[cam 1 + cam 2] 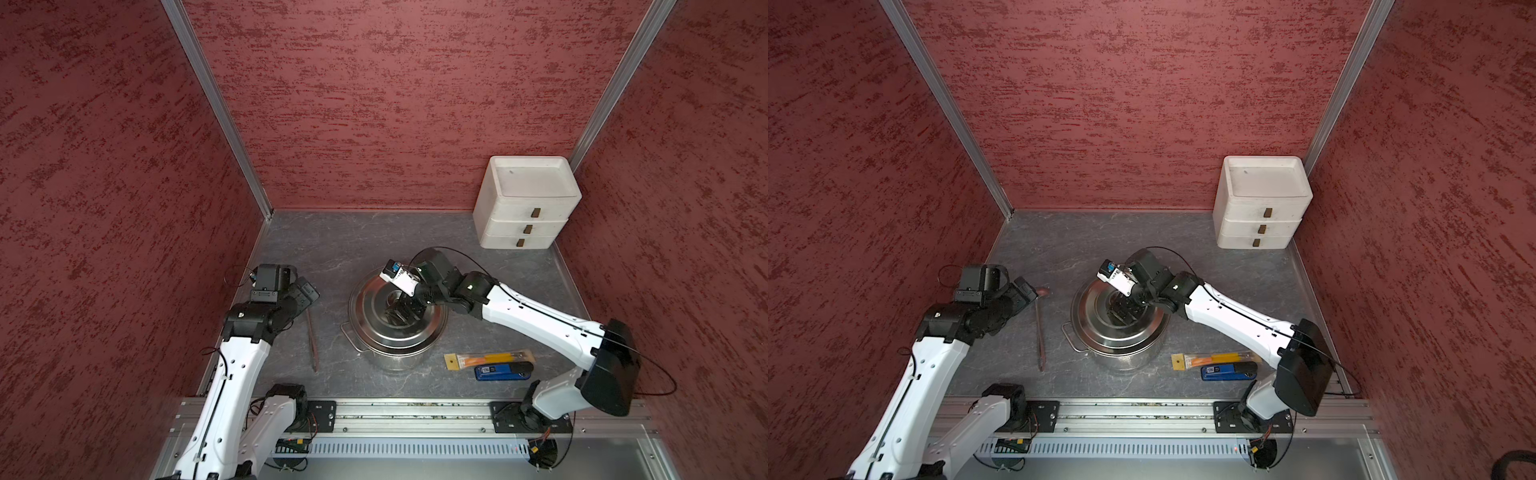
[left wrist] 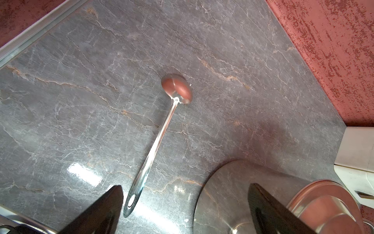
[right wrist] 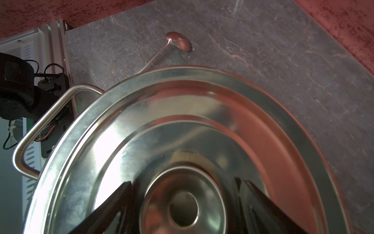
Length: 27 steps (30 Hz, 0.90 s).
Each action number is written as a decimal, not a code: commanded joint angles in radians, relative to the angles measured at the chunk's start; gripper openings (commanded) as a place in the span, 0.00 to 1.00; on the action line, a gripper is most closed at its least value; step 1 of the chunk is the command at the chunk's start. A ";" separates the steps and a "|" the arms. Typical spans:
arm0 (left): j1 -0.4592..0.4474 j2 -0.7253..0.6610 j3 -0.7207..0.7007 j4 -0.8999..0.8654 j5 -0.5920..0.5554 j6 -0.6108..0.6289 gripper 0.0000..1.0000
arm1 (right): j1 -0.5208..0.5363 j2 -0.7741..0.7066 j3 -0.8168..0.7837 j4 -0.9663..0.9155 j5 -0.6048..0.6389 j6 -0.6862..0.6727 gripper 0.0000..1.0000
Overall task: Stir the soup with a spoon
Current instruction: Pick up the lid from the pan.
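The left gripper (image 2: pixel 185 186) is held wide open with nothing between its fingers (image 2: pixel 101 210). The spoon (image 2: pixel 157 137) is laid flat on the desk (image 2: pixel 81 81) below this gripper and is not touched by it. In the left wrist view its handle end is seen between the spread fingers, close to one of them, and its round bowl is pointed away beyond the fingertips. In a top view the spoon (image 1: pixel 1040 328) is seen running from beneath the left gripper (image 1: pixel 1025 291) back toward the arm's base, with the steel pot (image 1: pixel 1125 353) just beside it on the side nearer the right gripper (image 1: pixel 1123 311).

The right gripper (image 3: pixel 184 182) is lowered over the lid (image 3: pixel 202 101), which is seated on the pot. Its fingers (image 3: pixel 121 194) are spread on either side of the lid's knob (image 3: pixel 183 204); whether the knob is touched cannot be told, and it is not clamped. The pot's side handle (image 3: pixel 40 125) is visible at the rim.

Nearer the robot's base than the right gripper, beside its arm, an orange-and-yellow packaged tool (image 1: pixel 488 359) and a blue-and-black gadget (image 1: pixel 503 371) are laid side by side. A white drawer unit (image 1: pixel 525 203) is placed well beyond it, in the far corner.
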 commanded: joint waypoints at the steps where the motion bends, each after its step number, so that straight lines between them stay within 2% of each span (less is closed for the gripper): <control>1: 0.008 -0.004 0.031 0.009 -0.003 0.015 1.00 | -0.011 -0.014 -0.058 0.016 0.024 -0.013 0.78; 5: 0.010 0.000 0.028 0.015 -0.004 0.013 1.00 | -0.011 -0.044 -0.090 0.029 0.041 -0.029 0.62; 8: 0.010 0.003 0.022 0.016 -0.006 0.009 1.00 | -0.011 -0.076 -0.095 0.045 0.057 -0.032 0.46; 12: 0.010 0.004 0.016 0.022 -0.003 -0.003 1.00 | -0.014 -0.096 -0.076 0.077 0.056 -0.006 0.35; 20: 0.010 0.024 0.006 -0.033 -0.044 -0.040 1.00 | -0.088 -0.139 0.072 0.123 -0.026 0.132 0.31; 25: 0.014 0.052 -0.025 -0.050 -0.034 -0.069 1.00 | -0.209 -0.192 0.116 0.076 0.024 0.228 0.30; 27: 0.015 0.075 -0.040 -0.047 -0.013 -0.076 1.00 | -0.292 -0.236 0.089 0.043 0.060 0.260 0.30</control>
